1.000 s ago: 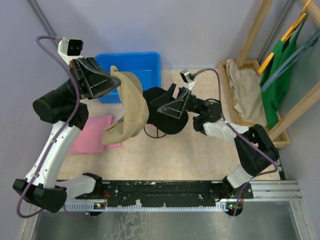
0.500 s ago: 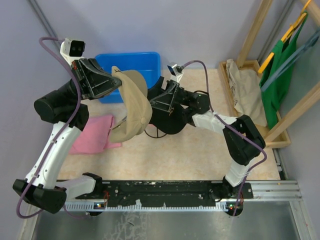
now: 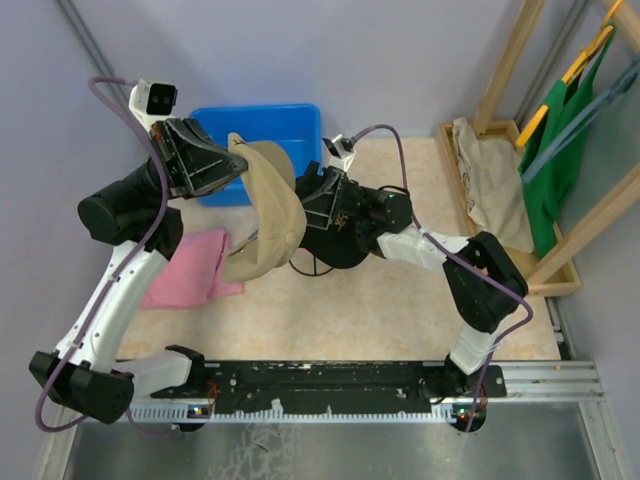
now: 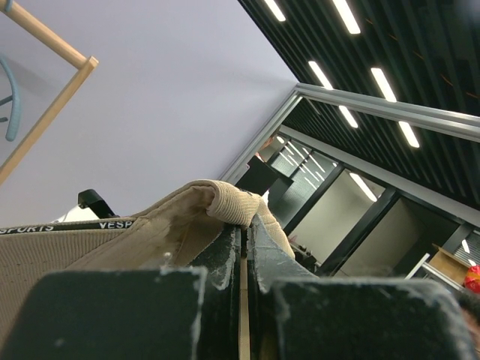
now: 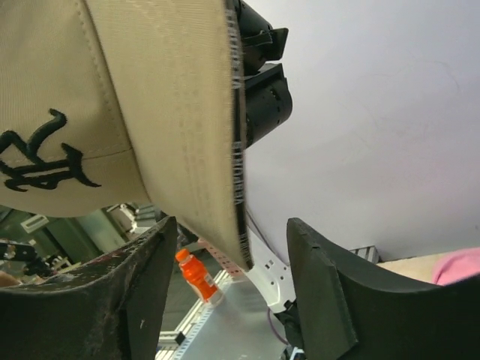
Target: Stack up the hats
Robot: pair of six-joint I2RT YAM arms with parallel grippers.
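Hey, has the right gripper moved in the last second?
Yes. The right gripper shifted left, nearer the blue bin, its fingers now straddling the tan cap.

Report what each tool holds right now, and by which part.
The left tool grips the tan fabric baseball cap by the rim of its crown. The right tool holds nothing: its jaws stand open around the cap's edge.

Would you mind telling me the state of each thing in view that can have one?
tan cap: lifted off the table, hanging from the left gripper
left gripper: shut on the tan cap
right gripper: open, fingers either side of the tan cap's rim
black cap: resting on a wire stand
pink cloth: lying flat on the table
green garment: hanging up
beige garment: lying crumpled
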